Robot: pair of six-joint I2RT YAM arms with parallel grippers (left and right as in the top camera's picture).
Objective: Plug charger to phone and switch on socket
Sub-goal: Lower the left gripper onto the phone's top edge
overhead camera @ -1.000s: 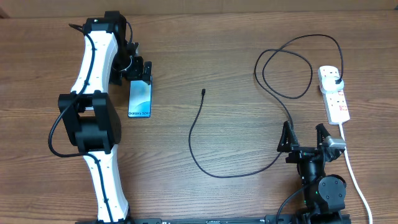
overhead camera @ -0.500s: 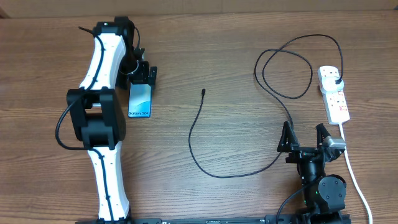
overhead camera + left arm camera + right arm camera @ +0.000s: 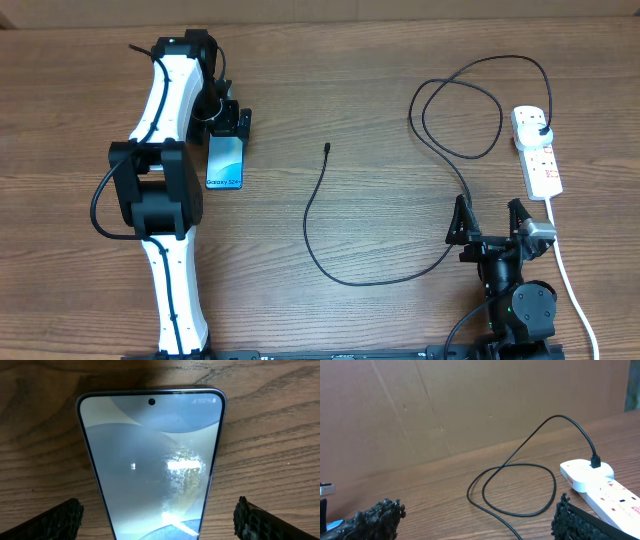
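The phone (image 3: 224,161) lies flat at the left of the table, light blue screen up; the left wrist view shows its top end (image 3: 152,460). My left gripper (image 3: 229,119) is open, low over the phone's far end, fingers (image 3: 55,522) on either side without touching. The charger cable (image 3: 325,235) loops across the middle; its loose connector tip (image 3: 328,148) lies on the wood, its plug (image 3: 541,129) sits in the socket (image 3: 538,152). The socket also shows in the right wrist view (image 3: 600,485). My right gripper (image 3: 490,220) is open and empty near the front edge.
The socket's white cord (image 3: 570,285) runs from its near end down the right side to the front edge. A brown cardboard wall (image 3: 445,405) stands behind the table. Bare wood lies between the phone and the cable tip.
My left arm shifted slightly over the phone's far end between one second and half a second ago. Since then nothing has moved.
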